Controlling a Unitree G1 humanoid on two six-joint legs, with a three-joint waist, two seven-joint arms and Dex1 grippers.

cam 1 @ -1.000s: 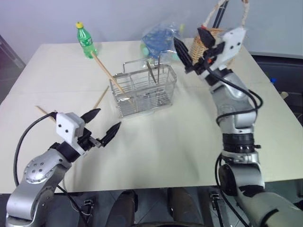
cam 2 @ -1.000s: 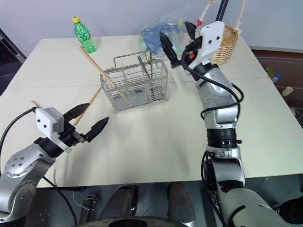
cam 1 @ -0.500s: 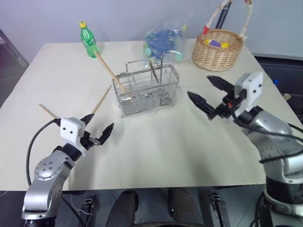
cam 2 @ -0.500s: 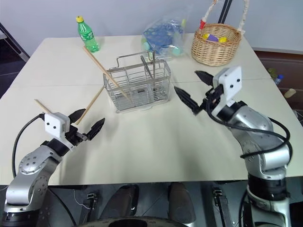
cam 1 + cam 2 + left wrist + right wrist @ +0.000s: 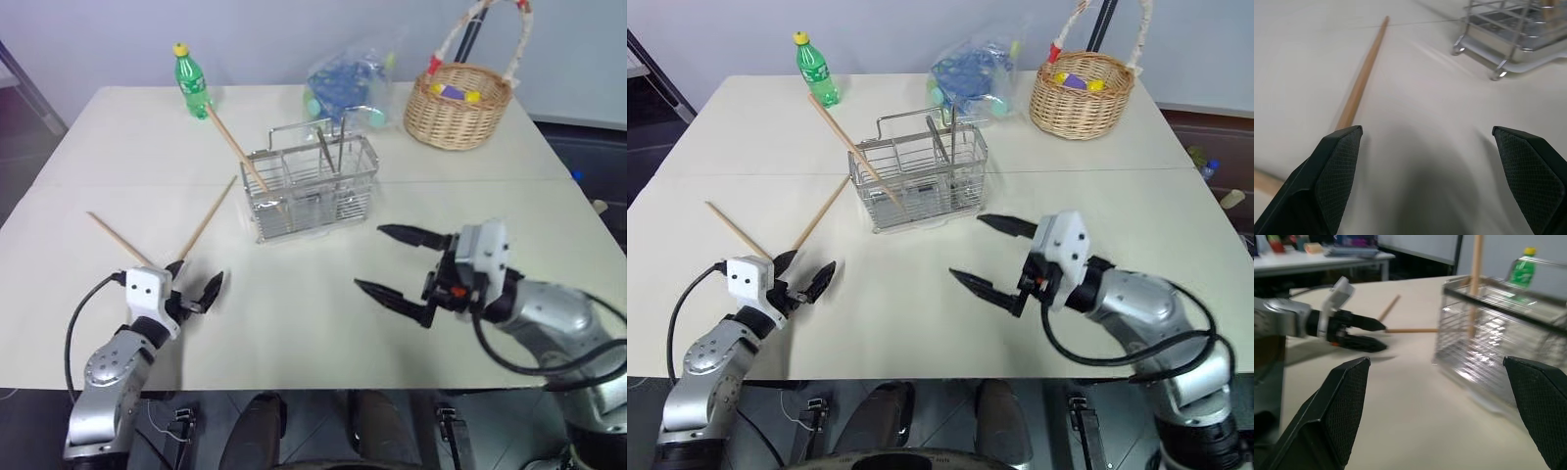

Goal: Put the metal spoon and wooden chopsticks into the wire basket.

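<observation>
The left gripper (image 5: 801, 277) hovers low over the surface (image 5: 921, 323) with its fingers spread and nothing between them. Two wooden chopsticks (image 5: 820, 212) lie just ahead of it. Beyond both grippers stands the wire basket (image 5: 919, 182), one chopstick leaning out of its left end and slim utensils upright inside; the metal spoon cannot be told apart there. The right gripper (image 5: 993, 256), spread and empty, hovers near the basket's front.

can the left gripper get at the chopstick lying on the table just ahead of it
Probably yes. The left gripper is open and empty, low over the table, and the nearer chopstick lies flat just ahead with nothing between them.
</observation>
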